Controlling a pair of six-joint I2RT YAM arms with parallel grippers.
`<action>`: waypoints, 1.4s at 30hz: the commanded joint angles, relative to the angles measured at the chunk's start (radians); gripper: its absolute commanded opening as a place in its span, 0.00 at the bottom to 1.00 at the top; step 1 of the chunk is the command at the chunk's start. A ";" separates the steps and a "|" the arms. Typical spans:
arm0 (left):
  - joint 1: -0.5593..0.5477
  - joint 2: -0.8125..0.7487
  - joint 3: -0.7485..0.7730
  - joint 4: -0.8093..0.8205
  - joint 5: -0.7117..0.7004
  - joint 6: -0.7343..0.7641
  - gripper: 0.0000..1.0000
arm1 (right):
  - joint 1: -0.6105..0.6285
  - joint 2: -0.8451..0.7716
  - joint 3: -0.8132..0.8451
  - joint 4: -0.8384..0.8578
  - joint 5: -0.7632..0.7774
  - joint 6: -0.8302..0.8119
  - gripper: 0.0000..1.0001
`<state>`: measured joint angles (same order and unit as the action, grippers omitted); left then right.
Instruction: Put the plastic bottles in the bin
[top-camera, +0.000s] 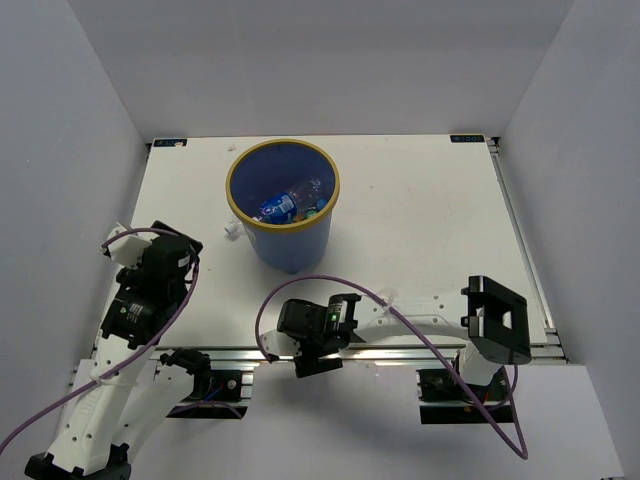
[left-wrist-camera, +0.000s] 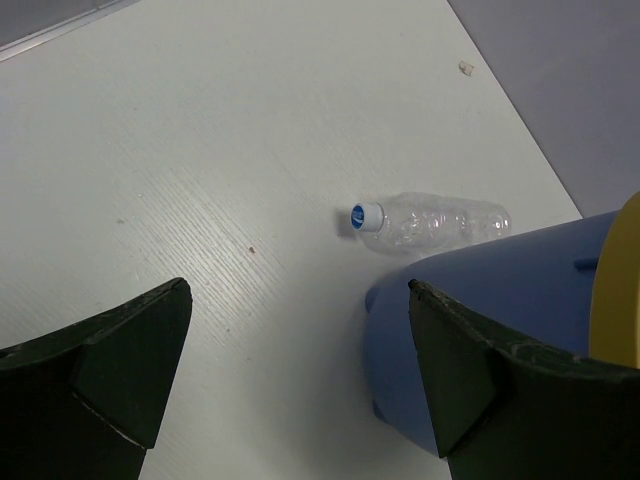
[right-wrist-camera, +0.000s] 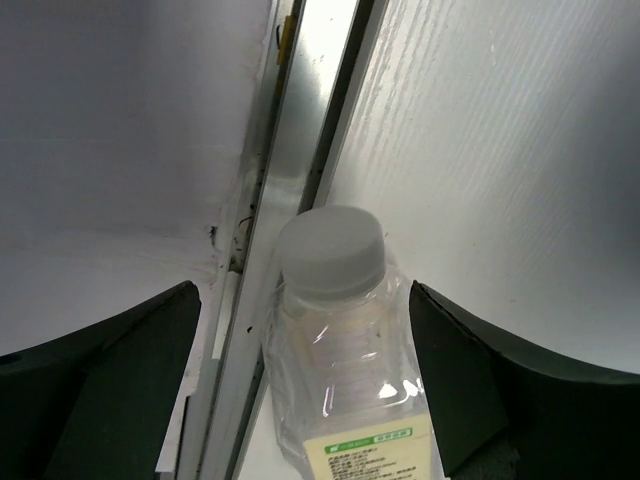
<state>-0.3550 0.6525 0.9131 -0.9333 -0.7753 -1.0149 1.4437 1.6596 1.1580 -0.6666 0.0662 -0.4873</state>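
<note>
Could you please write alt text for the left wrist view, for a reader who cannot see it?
A clear plastic bottle with a blue cap lies on its side on the white table, next to the blue bin. The left hand hangs above it, open and empty, its two dark fingers at the bottom corners.

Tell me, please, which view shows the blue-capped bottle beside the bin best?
Left wrist view: the blue-capped bottle lies plainly beside the bin. The top view shows only a pale bit at the bin's left; the right wrist view, nothing.
</note>
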 joint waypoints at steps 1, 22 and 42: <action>0.004 -0.002 0.021 -0.022 -0.022 0.009 0.98 | 0.001 0.020 0.011 0.076 0.034 -0.023 0.89; 0.002 -0.011 0.029 -0.053 -0.041 -0.019 0.98 | -0.077 0.034 -0.044 0.185 0.063 0.006 0.22; 0.004 0.079 0.001 0.033 0.043 0.041 0.98 | -0.575 -0.706 -0.173 0.938 0.469 0.156 0.03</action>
<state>-0.3550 0.7094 0.9134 -0.9443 -0.7700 -1.0103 0.8761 0.9302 0.9024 0.1131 0.4469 -0.3069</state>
